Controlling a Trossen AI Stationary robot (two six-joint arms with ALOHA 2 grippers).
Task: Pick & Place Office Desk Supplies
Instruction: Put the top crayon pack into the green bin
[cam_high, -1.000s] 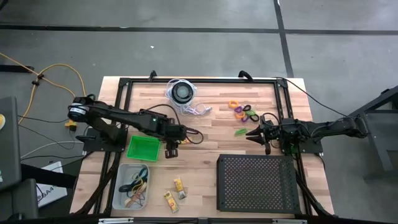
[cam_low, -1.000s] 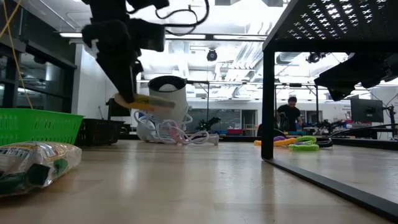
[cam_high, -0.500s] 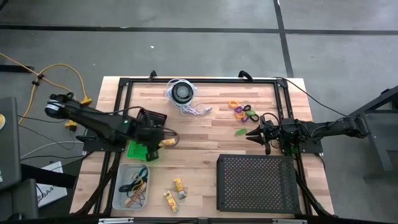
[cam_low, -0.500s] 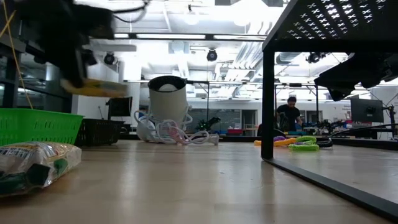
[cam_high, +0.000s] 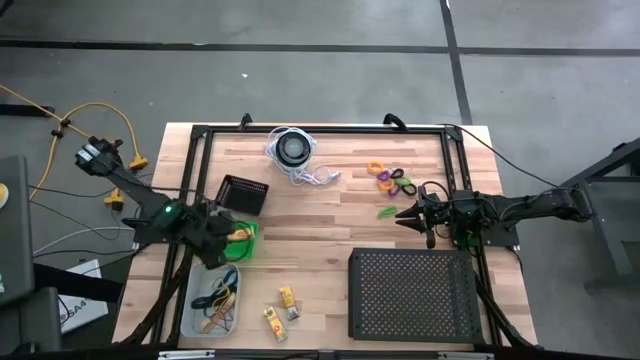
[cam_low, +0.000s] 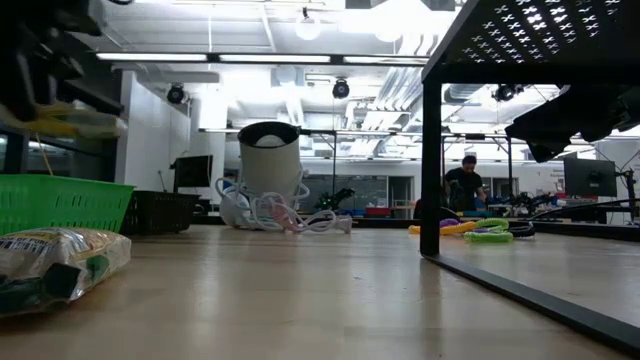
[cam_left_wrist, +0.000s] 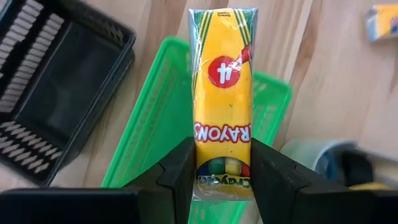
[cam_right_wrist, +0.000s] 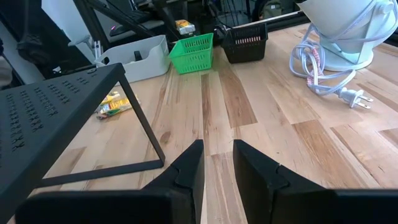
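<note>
The left tool (cam_left_wrist: 221, 163) grips a yellow crayon packet (cam_left_wrist: 222, 93) by one end, with the rest sticking out forward over the green basket (cam_left_wrist: 155, 124) near the left edge of the bench (cam_high: 330, 225). Just beside the basket, toward the far edge, sits a small black basket (cam_left_wrist: 53, 93). To do the drop well, I would centre the packet over the green basket's opening, lower it inside the rim so it cannot bounce out, then release. The right tool (cam_right_wrist: 217, 163) waits near the right edge with its jaws narrowly parted and nothing between them. Coloured rings (cam_high: 392, 180) lie just beside it.
</note>
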